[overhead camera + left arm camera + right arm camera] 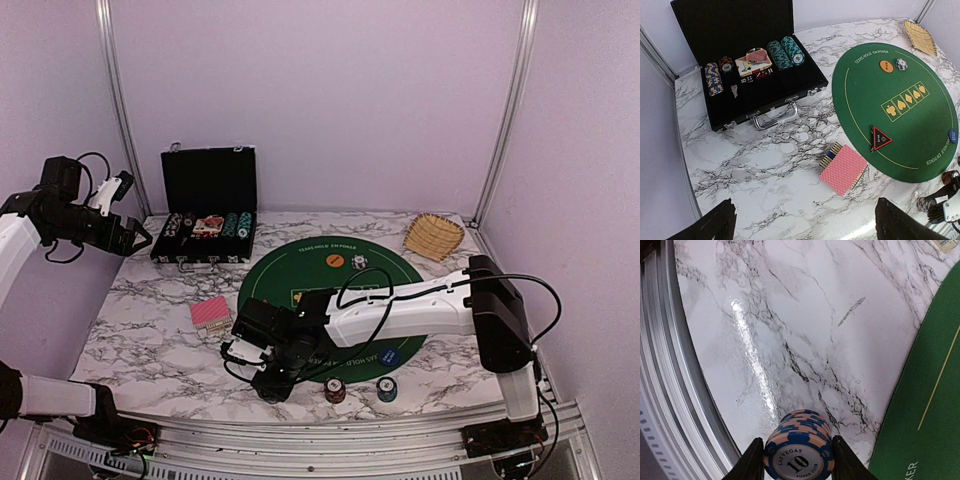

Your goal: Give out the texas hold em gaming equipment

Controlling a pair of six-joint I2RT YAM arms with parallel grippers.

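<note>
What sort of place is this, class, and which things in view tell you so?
Probably a robot lab bench dressed as a poker table: a marble-patterned tabletop inside plain walls and aluminium posts, a green Texas Hold'em mat, and an open black chip case.

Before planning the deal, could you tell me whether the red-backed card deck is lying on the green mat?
No, the red-backed card deck lies on the marble table beside the green mat.
</note>
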